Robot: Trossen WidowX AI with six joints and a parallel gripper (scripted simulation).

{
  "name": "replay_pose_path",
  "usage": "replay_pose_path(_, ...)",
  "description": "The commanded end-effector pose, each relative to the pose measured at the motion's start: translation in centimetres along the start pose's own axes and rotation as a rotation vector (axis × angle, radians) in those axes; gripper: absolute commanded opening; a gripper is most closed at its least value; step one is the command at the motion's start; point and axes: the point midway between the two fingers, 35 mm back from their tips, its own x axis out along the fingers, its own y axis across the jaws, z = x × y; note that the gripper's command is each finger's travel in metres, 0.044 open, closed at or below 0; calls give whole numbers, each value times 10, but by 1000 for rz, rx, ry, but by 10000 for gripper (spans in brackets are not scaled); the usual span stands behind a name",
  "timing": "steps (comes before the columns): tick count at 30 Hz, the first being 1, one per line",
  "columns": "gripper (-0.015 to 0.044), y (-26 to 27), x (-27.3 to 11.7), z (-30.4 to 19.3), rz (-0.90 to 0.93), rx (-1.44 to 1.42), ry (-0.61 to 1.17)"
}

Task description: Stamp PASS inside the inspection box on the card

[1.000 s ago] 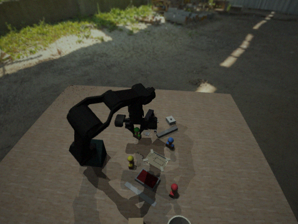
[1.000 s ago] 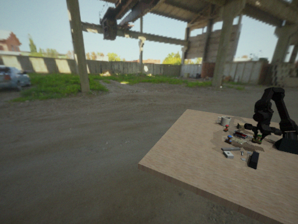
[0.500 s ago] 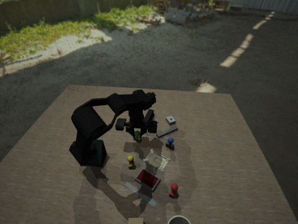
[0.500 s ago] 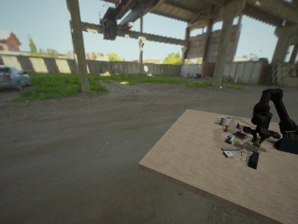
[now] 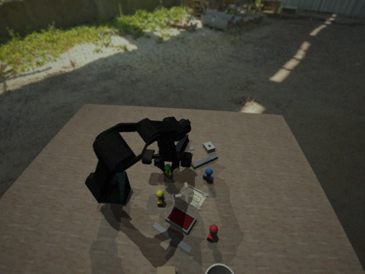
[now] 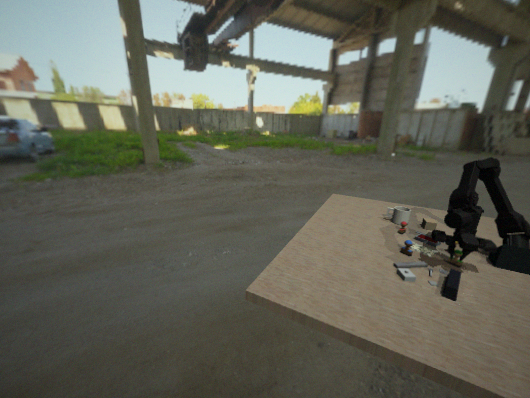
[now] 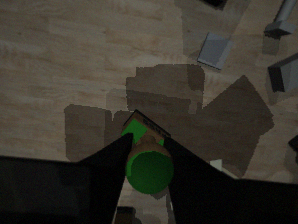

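Between my fingers (image 5: pixel 175 164) (image 6: pixel 463 253) I hold the green-knobbed stamp (image 5: pixel 167 171) (image 6: pixel 457 256) (image 7: pixel 150 171), gripped at its neck, with the knob up. Lettering runs along one edge of its base, too small for me to read. I cannot tell whether the base touches the wooden worktop (image 5: pixel 275 179) (image 6: pixel 325 260) (image 7: pixel 50 60).

Near me stand the yellow-knobbed stamp (image 5: pixel 160 197) and the blue-knobbed stamp (image 5: pixel 209 175) (image 6: pixel 407 248), with the card (image 5: pixel 193 196) (image 6: pixel 423 249) lying between them. It carries dark outlines, but I cannot make out whether a print fills the inspection box.

Just beyond the card sits the open red ink pad (image 5: pixel 180 219) (image 6: pixel 426 240); on another side lie a long grey bar (image 5: pixel 204 161) (image 6: pixel 411 264), a pale block with a dark spot on top (image 5: pixel 209 147) (image 6: pixel 406 275) and a black block (image 6: pixel 451 285).

Farther off stands the red-knobbed stamp (image 5: pixel 213 233) (image 6: pixel 403 228), then a tan block (image 5: pixel 166 270) (image 6: pixel 429 224) and a pale mug (image 5: pixel 220 269) (image 6: pixel 401 215). Past the worktop, bare ground runs to grass (image 5: pixel 113 31) (image 6: pixel 90 150) and concrete columns (image 6: pixel 140 85).
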Motion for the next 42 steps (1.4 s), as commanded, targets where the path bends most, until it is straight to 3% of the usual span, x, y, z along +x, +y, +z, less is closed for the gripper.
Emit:
replay_pose_path(1,0,1,4,-1,1,-8,7)
replay_pose_path(11,259,0,1,0,1,0,1)
replay_pose_path(15,259,-2,-9,1,1,-1,0)
replay_pose_path(22,259,1,-114,1,3,-9,3)
replay_pose_path(42,259,1,-116,1,3,-9,3)
